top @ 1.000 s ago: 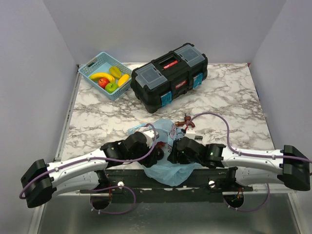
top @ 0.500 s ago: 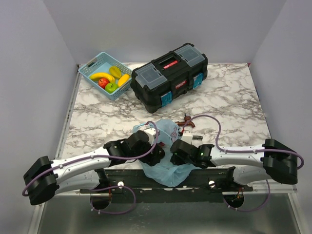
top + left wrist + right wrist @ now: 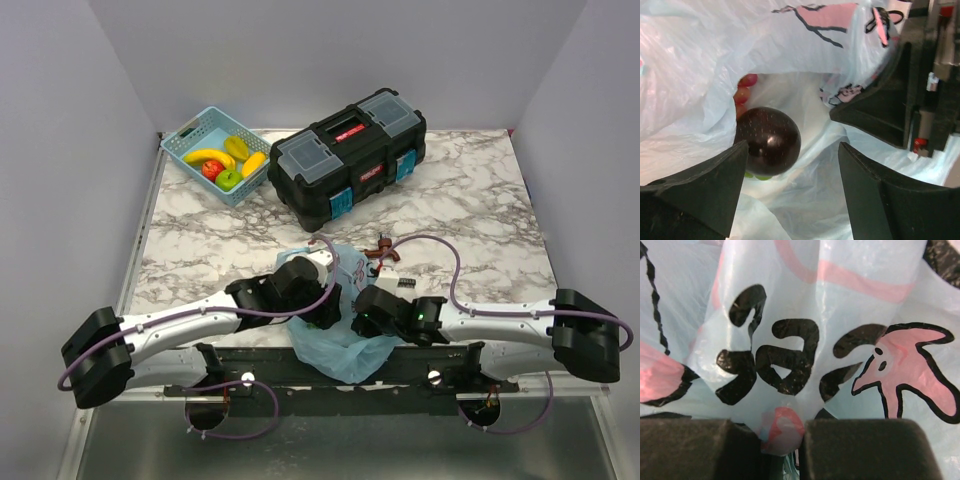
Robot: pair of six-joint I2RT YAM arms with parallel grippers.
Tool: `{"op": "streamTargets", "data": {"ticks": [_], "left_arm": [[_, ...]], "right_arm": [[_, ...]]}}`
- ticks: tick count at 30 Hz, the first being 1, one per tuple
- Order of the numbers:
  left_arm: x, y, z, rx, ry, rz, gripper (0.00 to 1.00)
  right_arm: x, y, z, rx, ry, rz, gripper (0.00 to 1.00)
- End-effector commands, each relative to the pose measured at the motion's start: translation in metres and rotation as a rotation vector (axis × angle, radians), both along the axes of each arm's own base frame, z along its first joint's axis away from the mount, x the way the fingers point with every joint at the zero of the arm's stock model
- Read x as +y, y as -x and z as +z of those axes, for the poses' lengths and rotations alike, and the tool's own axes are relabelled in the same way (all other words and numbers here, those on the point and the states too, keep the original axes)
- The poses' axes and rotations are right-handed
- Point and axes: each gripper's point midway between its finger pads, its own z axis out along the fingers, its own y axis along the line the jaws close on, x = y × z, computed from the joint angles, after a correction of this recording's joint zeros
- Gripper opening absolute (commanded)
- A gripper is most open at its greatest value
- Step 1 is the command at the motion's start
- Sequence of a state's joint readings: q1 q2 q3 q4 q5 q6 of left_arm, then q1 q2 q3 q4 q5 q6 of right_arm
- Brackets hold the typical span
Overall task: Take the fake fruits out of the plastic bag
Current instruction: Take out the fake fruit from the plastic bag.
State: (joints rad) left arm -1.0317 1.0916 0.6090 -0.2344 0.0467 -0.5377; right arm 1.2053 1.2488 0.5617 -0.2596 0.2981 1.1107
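The plastic bag (image 3: 340, 335) lies crumpled at the table's near edge between my two grippers. My left gripper (image 3: 322, 308) is open with its jaws at the bag's mouth (image 3: 792, 165). Inside the bag (image 3: 715, 60) I see fake fruits: a dark glossy ball (image 3: 767, 141) just ahead of the left finger, small red ones (image 3: 744, 89) behind it, and a bit of green (image 3: 756, 176) beneath it. My right gripper (image 3: 368, 318) is shut on a fold of the bag's printed film (image 3: 781, 436) and holds that side up; it also shows in the left wrist view (image 3: 910, 100).
A light-blue lattice basket (image 3: 190, 135) at the back left holds a yellow banana (image 3: 207, 156), a red fruit (image 3: 212, 169) and green and yellow ones. A black toolbox (image 3: 345, 152) stands at the back middle. A small brown tap piece (image 3: 382, 249) lies just behind the bag.
My left gripper has moved right and forward into the bag's mouth. My right gripper has come down a little and closed on the bag.
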Motion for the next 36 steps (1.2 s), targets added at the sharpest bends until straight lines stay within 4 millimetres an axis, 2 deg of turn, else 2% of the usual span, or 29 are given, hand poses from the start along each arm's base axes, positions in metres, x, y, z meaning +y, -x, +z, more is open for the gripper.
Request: {"op": "streamTargets", "data": {"ticks": [1, 6, 15, 18, 22, 27, 32, 36], "left_arm": [[0.005, -0.02, -0.011, -0.051, -0.122, 0.049, 0.73], [0.009, -0.013, -0.04, 0.017, -0.171, 0.053, 0.74], [0.0, -0.011, -0.046, 0.037, -0.168, 0.017, 0.59], [-0.005, -0.002, -0.033, 0.056, -0.12, -0.028, 0.5], [-0.012, 0.007, 0.008, 0.039, -0.001, -0.066, 0.42], [-0.015, 0.008, 0.077, -0.045, 0.191, -0.056, 0.32], [-0.014, -0.007, 0.144, -0.162, 0.358, 0.034, 0.22], [-0.012, -0.031, 0.196, -0.311, 0.427, 0.103, 0.18]], "right_arm": [[-0.003, -0.003, 0.003, -0.021, 0.0, -0.029, 0.12], [-0.002, -0.001, 0.0, -0.015, -0.03, -0.029, 0.12], [0.0, 0.003, -0.001, 0.001, -0.041, -0.015, 0.09], [-0.002, 0.004, -0.001, 0.001, -0.053, -0.015, 0.08], [-0.006, 0.005, 0.002, 0.003, -0.057, -0.02, 0.05], [-0.015, 0.004, 0.007, -0.016, -0.086, -0.061, 0.01], [-0.021, 0.001, 0.017, -0.043, -0.112, -0.083, 0.01], [-0.024, 0.0, 0.02, -0.045, -0.109, -0.095, 0.01]]}}
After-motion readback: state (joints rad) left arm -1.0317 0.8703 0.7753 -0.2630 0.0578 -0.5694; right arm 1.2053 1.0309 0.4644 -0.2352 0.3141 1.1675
